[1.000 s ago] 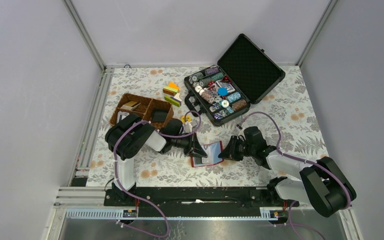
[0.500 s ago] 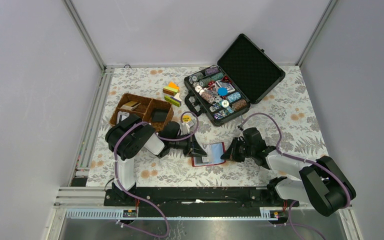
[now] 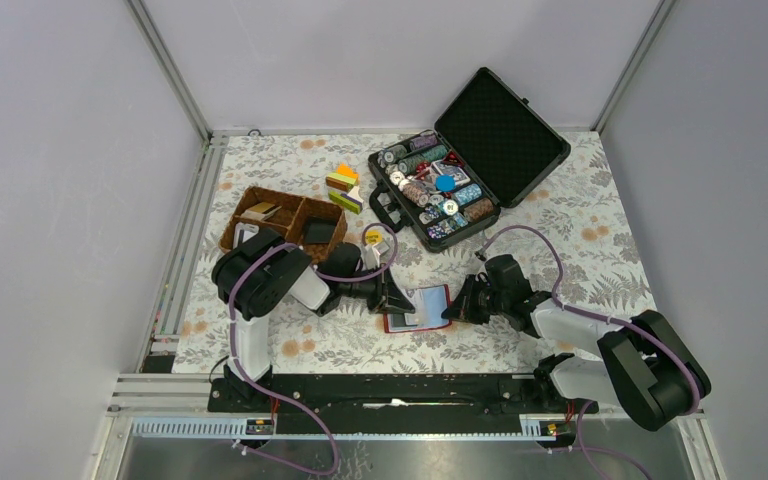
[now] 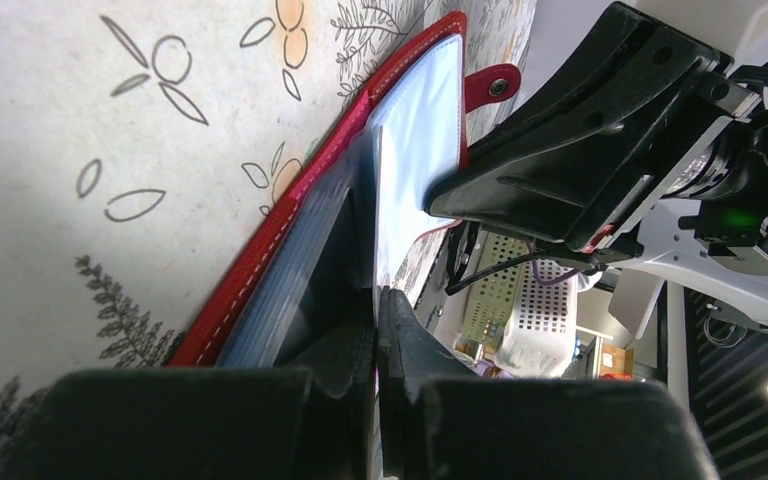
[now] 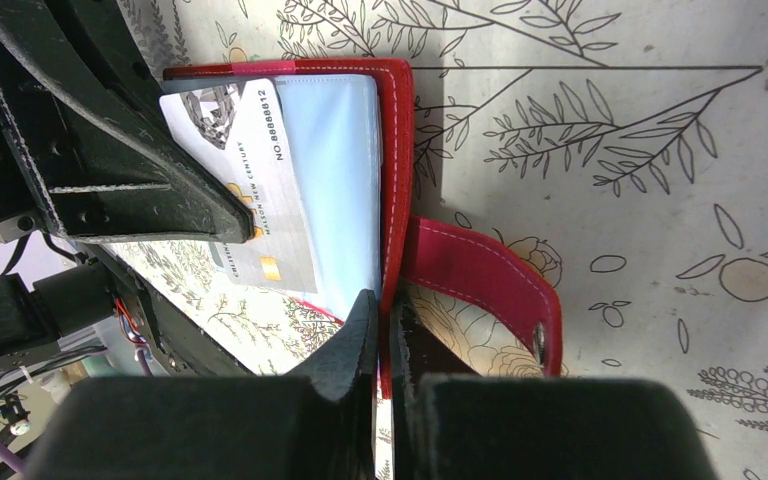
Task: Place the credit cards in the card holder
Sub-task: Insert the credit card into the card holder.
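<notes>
- Closing within the last second, the right pincer is now pinching the card holder by its red edge, steadying it open on the desk.
- Meanwhile the left pincer, pressed together, is gripping a credit card over the clear pocket.
- With the holder anchored, insertion is probably beginning.

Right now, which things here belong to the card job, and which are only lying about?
Job: red card holder, pinched by right gripper; whitish credit card at its clear pocket; flat cards in wicker basket.
Lying about: black case of poker chips; coloured blocks.
</notes>
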Robot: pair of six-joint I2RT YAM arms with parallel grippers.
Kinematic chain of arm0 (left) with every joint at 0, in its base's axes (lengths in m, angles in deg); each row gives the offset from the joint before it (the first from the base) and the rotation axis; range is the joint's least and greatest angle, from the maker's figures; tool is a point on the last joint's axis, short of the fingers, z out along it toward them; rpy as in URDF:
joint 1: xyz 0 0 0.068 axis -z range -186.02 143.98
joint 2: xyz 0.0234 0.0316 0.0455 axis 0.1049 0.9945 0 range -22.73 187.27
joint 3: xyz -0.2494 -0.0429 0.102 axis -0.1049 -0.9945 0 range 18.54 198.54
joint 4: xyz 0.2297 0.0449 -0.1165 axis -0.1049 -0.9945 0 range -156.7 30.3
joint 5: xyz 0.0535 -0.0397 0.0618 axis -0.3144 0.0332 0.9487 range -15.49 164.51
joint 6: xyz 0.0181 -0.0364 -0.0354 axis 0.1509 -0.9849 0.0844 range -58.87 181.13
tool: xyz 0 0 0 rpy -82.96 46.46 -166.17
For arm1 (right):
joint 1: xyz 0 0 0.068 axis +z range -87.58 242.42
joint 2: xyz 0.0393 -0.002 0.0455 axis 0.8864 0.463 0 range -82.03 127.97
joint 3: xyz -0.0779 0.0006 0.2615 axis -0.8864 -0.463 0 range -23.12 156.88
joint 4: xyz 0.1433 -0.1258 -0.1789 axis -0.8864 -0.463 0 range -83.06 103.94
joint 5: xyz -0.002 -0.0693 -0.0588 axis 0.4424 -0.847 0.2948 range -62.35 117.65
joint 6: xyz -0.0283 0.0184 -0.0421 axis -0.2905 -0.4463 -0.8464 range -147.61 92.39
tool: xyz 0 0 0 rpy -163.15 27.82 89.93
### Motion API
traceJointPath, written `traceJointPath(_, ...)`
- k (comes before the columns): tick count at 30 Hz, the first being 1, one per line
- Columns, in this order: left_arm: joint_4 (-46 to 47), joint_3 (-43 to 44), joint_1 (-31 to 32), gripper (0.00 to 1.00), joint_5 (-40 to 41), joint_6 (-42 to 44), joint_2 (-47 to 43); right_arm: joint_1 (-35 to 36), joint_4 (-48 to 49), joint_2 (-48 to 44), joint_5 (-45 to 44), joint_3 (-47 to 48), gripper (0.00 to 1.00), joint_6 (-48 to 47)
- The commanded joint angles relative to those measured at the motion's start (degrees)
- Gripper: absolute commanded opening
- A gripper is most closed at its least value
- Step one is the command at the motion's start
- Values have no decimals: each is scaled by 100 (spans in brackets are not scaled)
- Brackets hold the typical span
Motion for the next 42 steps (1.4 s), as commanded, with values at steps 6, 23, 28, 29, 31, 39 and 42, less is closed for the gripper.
traceJointPath(6,-485,44,104,0,328,-176,81,23,-171,-111,-248,70,0,-136)
traceJointPath(23,-621,-186,103,0,719,-398,-119,23,-399,-250,-438,69,0,-203)
traceJointPath(28,-435,-213,117,0,684,-471,-74,19,-393,-239,-434,61,0,-219)
traceJointPath(29,-447,-162,126,0,595,-438,-22,21,-385,-222,-417,67,0,-220)
traceJointPath(31,-472,-28,151,0,465,-411,79,23,-382,-192,-382,84,0,-231)
traceJointPath(39,-910,395,207,0,144,-236,281,23,-409,-204,-377,131,0,-231)
traceJointPath(42,-1125,527,222,0,135,-116,299,21,-396,-196,-355,120,0,-229)
